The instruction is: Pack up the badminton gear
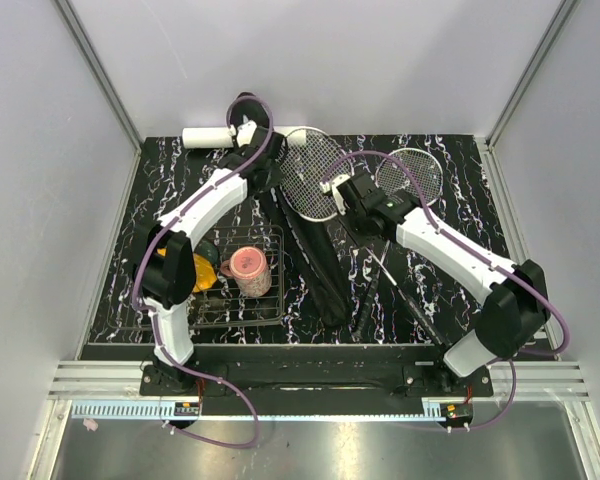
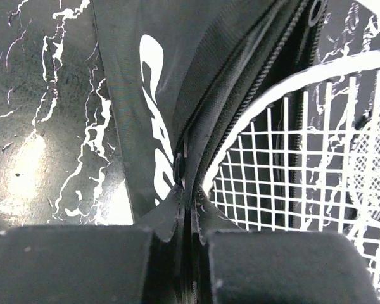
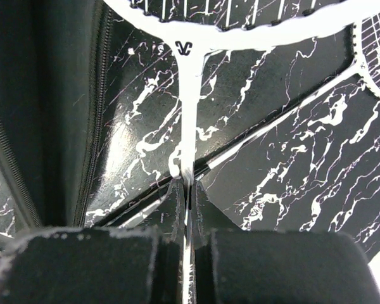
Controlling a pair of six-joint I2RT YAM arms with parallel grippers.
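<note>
Now, the lettering first: on the black bag [image 2: 130, 95] big white letters are seen in the left wrist view, cut off by a fold, so none can be read for sure; on the white throat of the first racket [image 3: 189, 107] a small dark mark like "VC" is printed; no other writing can be made out.

The left gripper [image 2: 189, 228] is pinched tight on the bag's fabric right at the zipper line, at the bag's far end, above centre in the top view; the right gripper [image 3: 187, 202] is clamped on the first racket's thin shaft just below the throat.

The first racket's strung head is laid just beside the bag's open zipper edge, frame almost against the teeth; the second racket [image 1: 410, 175] is lying to the right, its shaft crossing diagonally under the held one.

The white tube [image 1: 208, 137] is resting at the back wall, upper left, just beyond the left arm's wrist.

At lower left a wire basket [image 1: 280, 290] is holding a pink cup [image 1: 248, 270] and a yellow-black object [image 1: 198, 272]; its right rim is close to the bag.

Bare marbled table [image 1: 470, 160] is shown at the upper right and along the left edge; the walls close in on three sides.
</note>
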